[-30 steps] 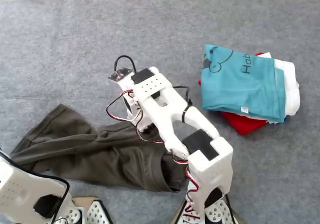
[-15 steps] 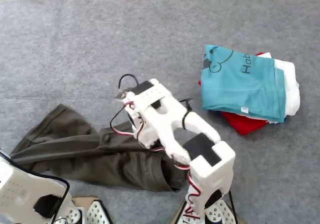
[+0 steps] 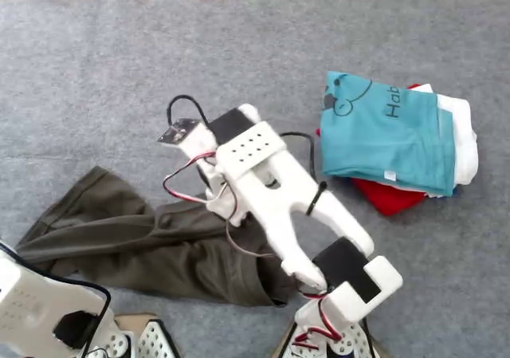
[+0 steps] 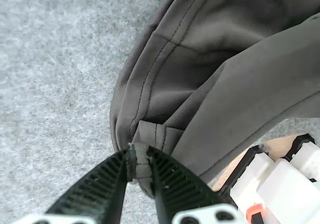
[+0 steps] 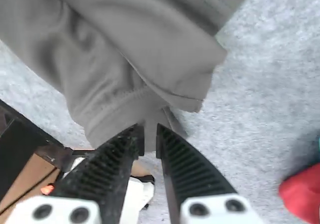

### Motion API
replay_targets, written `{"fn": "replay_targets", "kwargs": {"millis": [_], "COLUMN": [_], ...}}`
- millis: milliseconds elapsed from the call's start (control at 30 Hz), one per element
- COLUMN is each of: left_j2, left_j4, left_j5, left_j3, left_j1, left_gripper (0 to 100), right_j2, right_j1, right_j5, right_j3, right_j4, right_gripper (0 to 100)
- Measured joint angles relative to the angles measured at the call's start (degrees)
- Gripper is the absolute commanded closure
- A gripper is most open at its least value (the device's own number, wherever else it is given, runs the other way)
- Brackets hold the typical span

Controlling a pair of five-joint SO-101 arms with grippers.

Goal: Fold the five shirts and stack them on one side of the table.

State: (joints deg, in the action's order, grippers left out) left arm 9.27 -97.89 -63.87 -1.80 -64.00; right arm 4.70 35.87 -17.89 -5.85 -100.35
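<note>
Grey felt covers the tabletop (image 3: 119, 63) in the high view. A dark shirt (image 3: 135, 238) lies crumpled and unfolded at its near left. The white right arm (image 3: 271, 190) stretches from the near edge out over that shirt's right end and hides part of the cloth beneath it. The left arm (image 3: 40, 318) sits at the near left corner. Well apart, on the right side, is a stack of folded shirts (image 3: 446, 135): a teal shirt (image 3: 382, 135) on top, white under it and a red shirt (image 3: 386, 197) poking out below.

In the left wrist view, the left end effector (image 4: 140, 159) has its black ribbed fingers clamped on a small fold of the dark shirt's hem. The rest of the garment spreads away over the felt. A white and black arm base (image 4: 285, 179) stands just beside the cloth.

In the right wrist view, the right end effector (image 5: 146, 134) has its fingers drawn nearly together. Nothing is pinched between them. Bunched fabric lies beyond the tips, and a corner of the red shirt shows off to one side.
</note>
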Motion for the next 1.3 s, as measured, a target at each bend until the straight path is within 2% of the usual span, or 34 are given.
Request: {"fn": "replay_targets", "kwargs": {"millis": [167,267,400,467,700,800,1067,1300], "left_j2": [0.0,0.0,0.0,0.0,0.0,0.0,0.0,0.0], "left_j4": [0.0,0.0,0.0,0.0,0.1,0.1,0.1,0.1], "left_j5": [0.0,0.0,0.0,0.0,0.0,0.0,0.0,0.0], "left_j3": [0.0,0.0,0.0,0.0,0.0,0.0,0.0,0.0], "left_j1": [0.0,0.0,0.0,0.0,0.0,0.0,0.0,0.0], "left_gripper": [97,97,97,97,97,97,97,97], "right_j2": [0.0,0.0,2.5,6.6,27.3,33.1,35.7,38.2], "right_j1": [-1.1,-1.7,-2.2,-2.2,-2.2,-2.3,-2.4,-2.4], "right_j5": [-4.7,-4.4,1.6,5.2,11.9,12.9,13.2,13.7], "right_j3": [0.0,2.7,9.2,12.0,23.5,27.4,31.0,30.1], "right_j4": [-0.2,-0.2,3.2,5.5,7.8,7.6,4.3,7.0], "right_gripper": [93.0,85.6,70.7,66.4,75.7,74.5,72.7,72.9]}}
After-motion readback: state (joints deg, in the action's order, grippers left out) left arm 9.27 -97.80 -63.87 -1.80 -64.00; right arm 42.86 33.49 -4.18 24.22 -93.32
